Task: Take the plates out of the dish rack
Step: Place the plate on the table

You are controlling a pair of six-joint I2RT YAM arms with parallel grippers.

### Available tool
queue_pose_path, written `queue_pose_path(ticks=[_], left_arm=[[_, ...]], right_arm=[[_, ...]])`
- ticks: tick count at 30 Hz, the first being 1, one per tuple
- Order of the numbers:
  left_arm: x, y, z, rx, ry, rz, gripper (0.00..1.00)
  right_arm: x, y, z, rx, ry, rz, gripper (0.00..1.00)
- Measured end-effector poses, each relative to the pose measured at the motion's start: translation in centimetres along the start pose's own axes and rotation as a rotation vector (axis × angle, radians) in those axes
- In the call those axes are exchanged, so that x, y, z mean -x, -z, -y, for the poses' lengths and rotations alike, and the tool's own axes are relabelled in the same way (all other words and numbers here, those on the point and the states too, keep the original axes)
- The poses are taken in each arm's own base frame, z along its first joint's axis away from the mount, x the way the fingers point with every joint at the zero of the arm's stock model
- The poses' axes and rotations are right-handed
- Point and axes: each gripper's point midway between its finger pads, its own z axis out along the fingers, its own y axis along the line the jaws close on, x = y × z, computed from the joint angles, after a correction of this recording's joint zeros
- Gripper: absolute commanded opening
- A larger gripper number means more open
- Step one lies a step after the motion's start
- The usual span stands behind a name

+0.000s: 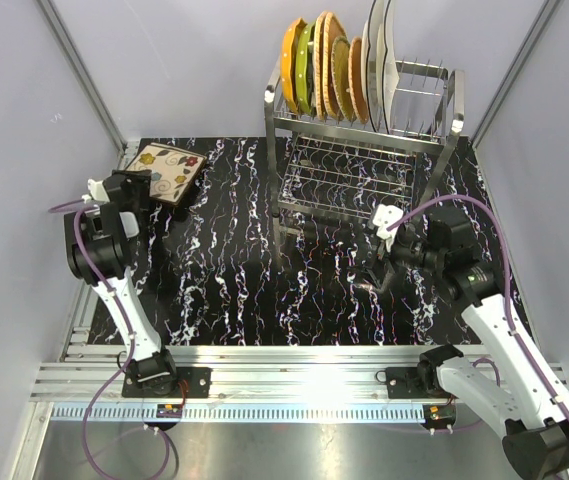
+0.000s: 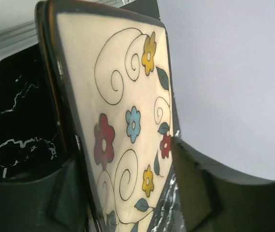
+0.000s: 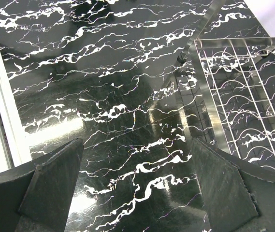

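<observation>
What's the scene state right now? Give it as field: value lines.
left gripper: open, floral plate between its fingers
floral plate: lies on table, far left
right gripper: open, holds nothing, over table beside rack
rack plates: several upright on top tier; orange, green, wicker, white
progress: one plate out, the rest not yet unloaded

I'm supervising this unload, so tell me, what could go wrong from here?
The left pincer straddles the rim of the floral plate; withdrawing carelessly could drag or flip it. The plates in the dish rack stand packed close on the top tier, so lifting one might knock its neighbours. The right pincer hangs beside the rack and could snag its wire.
</observation>
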Motion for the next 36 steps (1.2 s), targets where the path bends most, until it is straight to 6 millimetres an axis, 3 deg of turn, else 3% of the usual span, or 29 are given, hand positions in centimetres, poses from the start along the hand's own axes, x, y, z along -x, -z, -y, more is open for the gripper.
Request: queue_pose_path(ticks=[3,9,22,27,36], left_arm=[[0.1,0.2,0.8,0.008,-0.036,-0.012,0.79],[-0.1,0.8,0.9,0.073,-0.107,-0.054,0.87],[0.0,1.5,0.5,0.232,-0.258,-0.155,0.89],[-0.4,2.1,-0.7,0.288,-0.277,-0.191,0.89],[0.1,2.0,0.7,0.286,-0.296,-0.198,0.90]], right_arm=[[0.2,0.1,0.0,-0.005,0.003,0.007,1.00],[0.8,0.4,0.1,-0.020,0.016,0.026,1.00],[1.6,1.0,-0.1,-0.033,0.028,0.050,1.00],[1.8,1.2,-0.1,-0.037,0.033,0.055,1.00],[1.8,1.2,-0.1,-0.039,0.036,0.057,1.00]])
